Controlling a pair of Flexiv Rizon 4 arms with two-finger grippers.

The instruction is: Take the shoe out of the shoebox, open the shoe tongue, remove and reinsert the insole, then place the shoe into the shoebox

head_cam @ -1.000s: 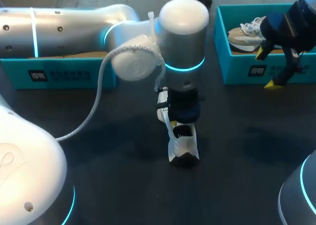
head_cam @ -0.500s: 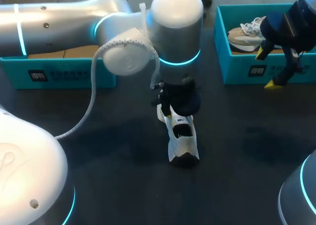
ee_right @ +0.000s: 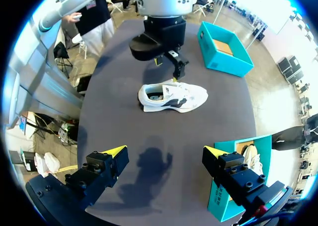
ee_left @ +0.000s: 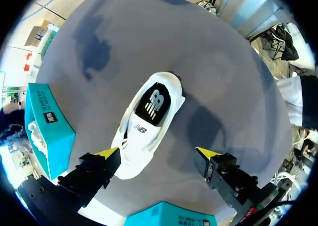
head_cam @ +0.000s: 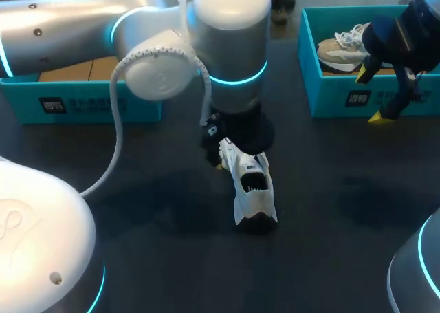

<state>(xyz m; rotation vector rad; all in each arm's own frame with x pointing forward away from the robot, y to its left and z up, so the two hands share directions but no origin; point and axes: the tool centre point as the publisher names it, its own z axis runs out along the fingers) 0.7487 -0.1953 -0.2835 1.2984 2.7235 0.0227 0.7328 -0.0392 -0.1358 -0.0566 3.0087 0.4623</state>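
Left arm: the left end effector (ee_left: 158,154) has lifted off the shoe (head_cam: 251,189). A second ago it was low over the shoe's opening. Now it stands higher and has drawn back over the toe. Its fingers are spread and hold nothing. The toe sits just inside one yellow tip, and the other tip is over bare tabletop (head_cam: 344,210).

Shoe: it lies on its sole, ahead of and under the left end effector, with the heel pointing away. It has barely shifted during the retreat. The black insole (ee_left: 153,105) lies flat inside the heel, in plain sight through the opening. The tongue (ee_left: 140,130) lies between the insole and the left end effector; I cannot tell how far it is pulled back.

Right arm: no change across the three head views. The right end effector (ee_right: 165,154) hangs with fingers spread and empty. The shoe is well ahead of it. The second shoebox (head_cam: 344,96) is just beside and under it, with another shoe (head_cam: 340,45) inside.

Reading: the release suggests that one contact on the shoe's upper has ended. With the insole seated, I judge that either the tongue has just been opened or the insole is already back in; these views do not settle which. The empty shoebox (head_cam: 82,103) sits close behind the left end effector and is the likely place for the return.
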